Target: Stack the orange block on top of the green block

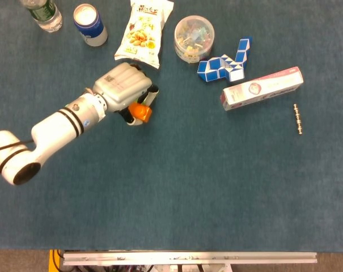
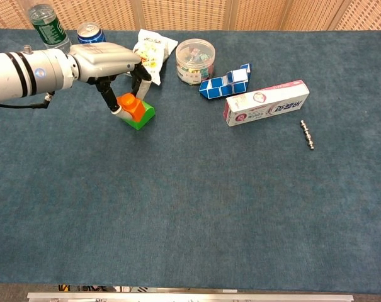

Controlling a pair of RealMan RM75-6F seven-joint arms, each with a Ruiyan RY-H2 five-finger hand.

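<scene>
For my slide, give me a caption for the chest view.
Left hand holds the orange block on the green block.

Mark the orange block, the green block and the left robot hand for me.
orange block [image 2: 131, 104], chest view, its front face.
green block [image 2: 140, 119], chest view, visible lower corner under the orange block.
left robot hand [image 1: 125, 85], head view, back of the hand.

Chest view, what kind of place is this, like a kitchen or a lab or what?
Probably a lab or demo tabletop for robot handling practice, not a kitchen. A blue cloth-covered table holds an unrelated mix: toy blocks, a toothpaste box, a snack bag, a soda can. Woven panels stand behind.
</scene>
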